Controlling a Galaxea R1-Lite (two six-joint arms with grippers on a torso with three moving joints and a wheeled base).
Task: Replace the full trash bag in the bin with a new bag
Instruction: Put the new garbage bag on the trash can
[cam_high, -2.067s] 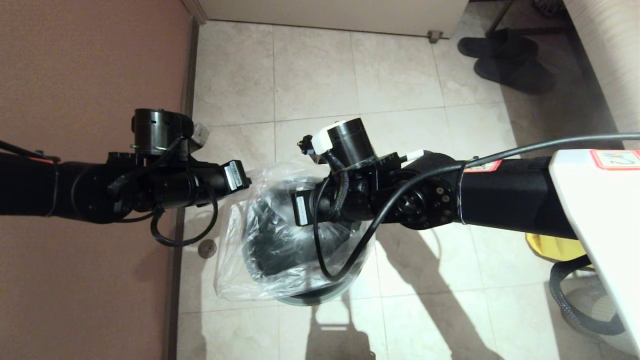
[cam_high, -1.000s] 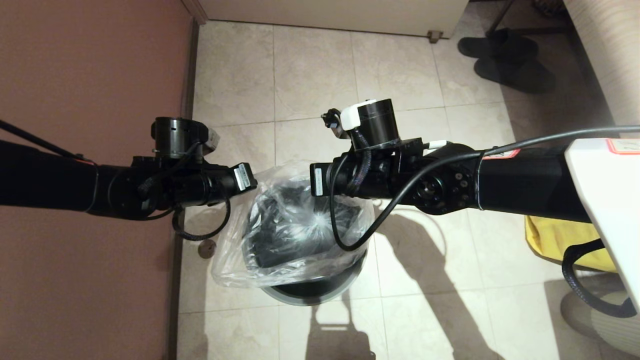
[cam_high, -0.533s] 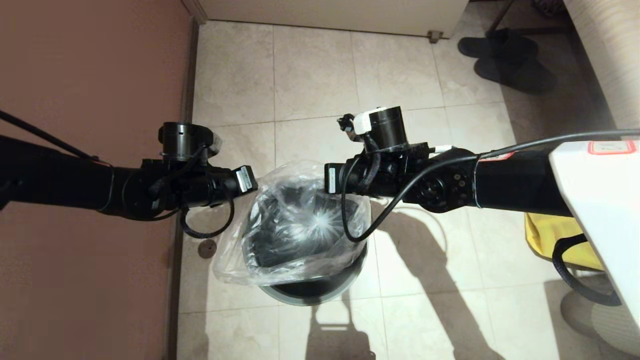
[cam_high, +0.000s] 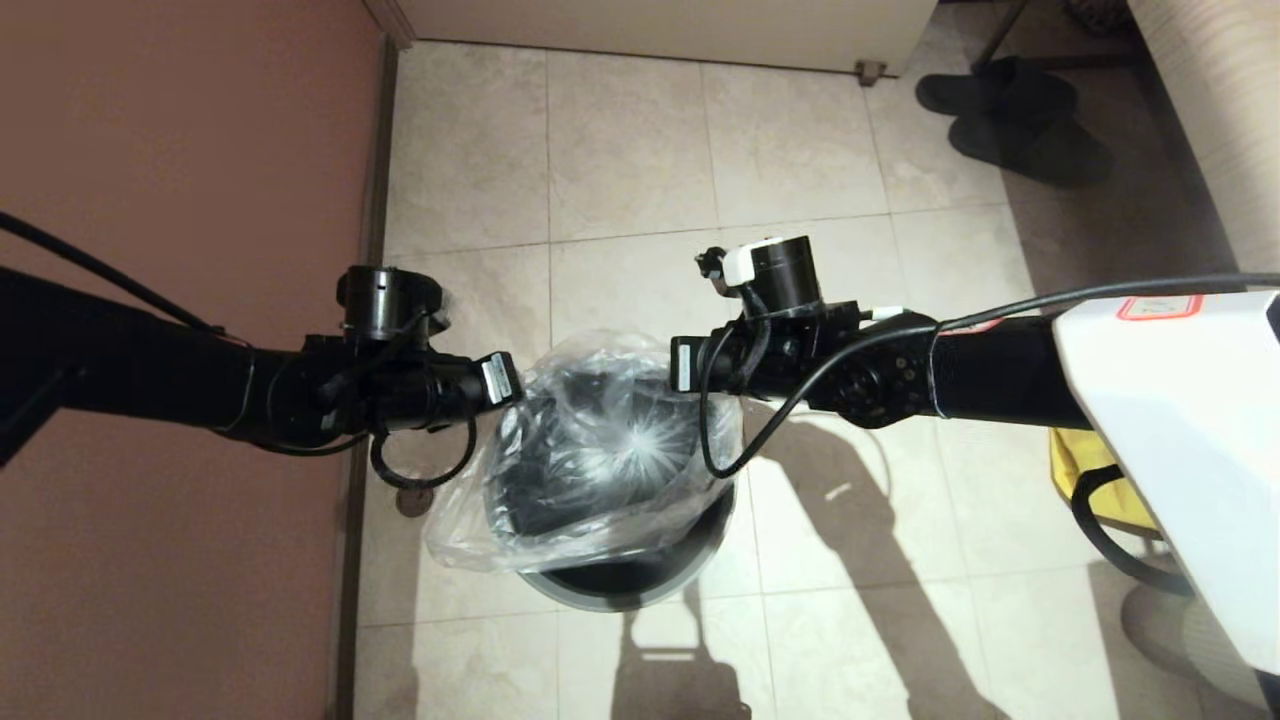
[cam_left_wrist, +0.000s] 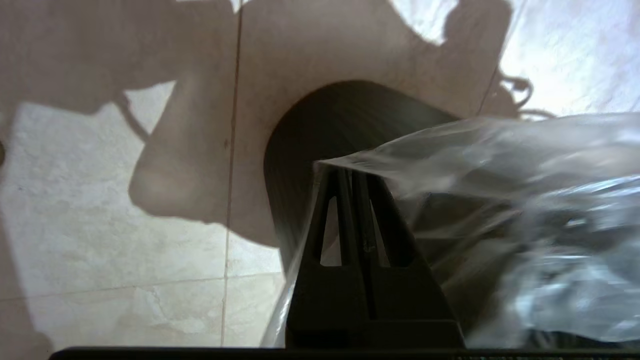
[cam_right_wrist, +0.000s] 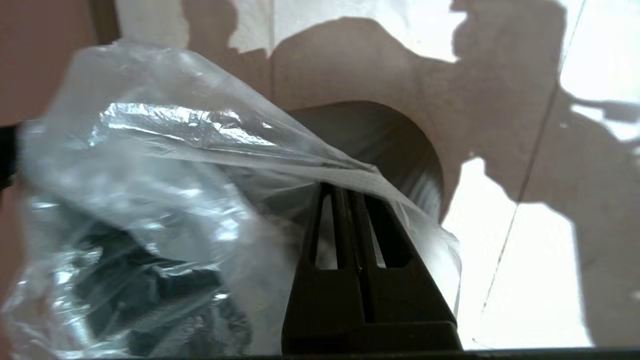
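the new bag (cam_high: 590, 450) was thin clear plastic film, crinkled and glossy, catching bright glints where it draped over the bin (cam_high: 625, 585), whose rim looked smooth grey plastic and whose outside wall was matt black and finely ribbed. around the bin the floor (cam_high: 620, 150) was pale stone-look tile with a faint sheen, the wall (cam_high: 180, 150) beside it was flat matt reddish-brown, and a yellow sack (cam_high: 1085, 470) lay on the tiles, its material unclear. the left gripper (cam_left_wrist: 350, 172) and right gripper (cam_right_wrist: 345, 187), pinched onto the film above the bin, were matt black plastic.
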